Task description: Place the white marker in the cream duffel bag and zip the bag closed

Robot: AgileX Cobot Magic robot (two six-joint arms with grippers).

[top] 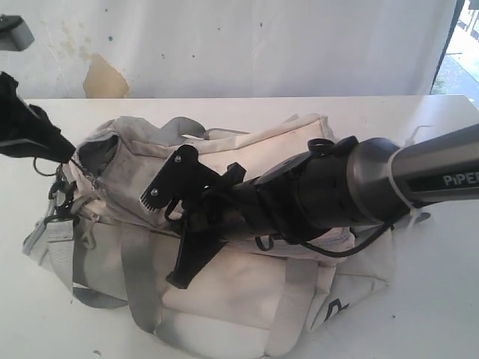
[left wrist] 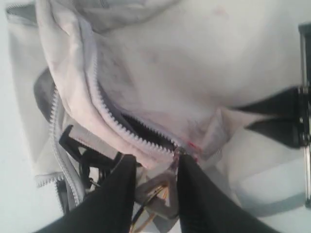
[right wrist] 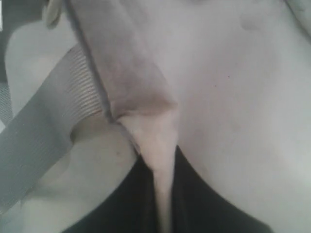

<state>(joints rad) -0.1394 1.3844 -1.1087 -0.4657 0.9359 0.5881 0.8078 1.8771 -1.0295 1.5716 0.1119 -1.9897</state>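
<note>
Here, the cream duffel bag (top: 224,288) lay slumped on the white table (top: 434,314), and both grippers were on it. Just ahead of the left gripper (left wrist: 155,160) ran the bag's grey zipper (left wrist: 112,121). Its teeth were parted along a short stretch nearest the fingertips. Through that gap only dark lining (left wrist: 141,127) showed, and nothing lying inside could be made out. The white marker appeared in no view, so whether it sat within the bag could not be told.

The left gripper's two black fingers (left wrist: 116,199) stood a little apart, with a metal zipper pull (left wrist: 158,194) seemingly clamped between them. The pull lay right at the end of the parted teeth. Just outside one finger hung a black buckle (left wrist: 73,143).

The right gripper (right wrist: 164,160) came in on its arm (top: 419,172) across the middle of the bag. Its jaws were pressed together on a thin fold (right wrist: 160,141) of cream fabric that rose between them, pinched up from the bag's upper panel. Close beside that pinch a broad grey strap (right wrist: 39,141) crossed the fabric. The two grippers were well apart, the left at one end of the bag and the right over its middle.
</note>
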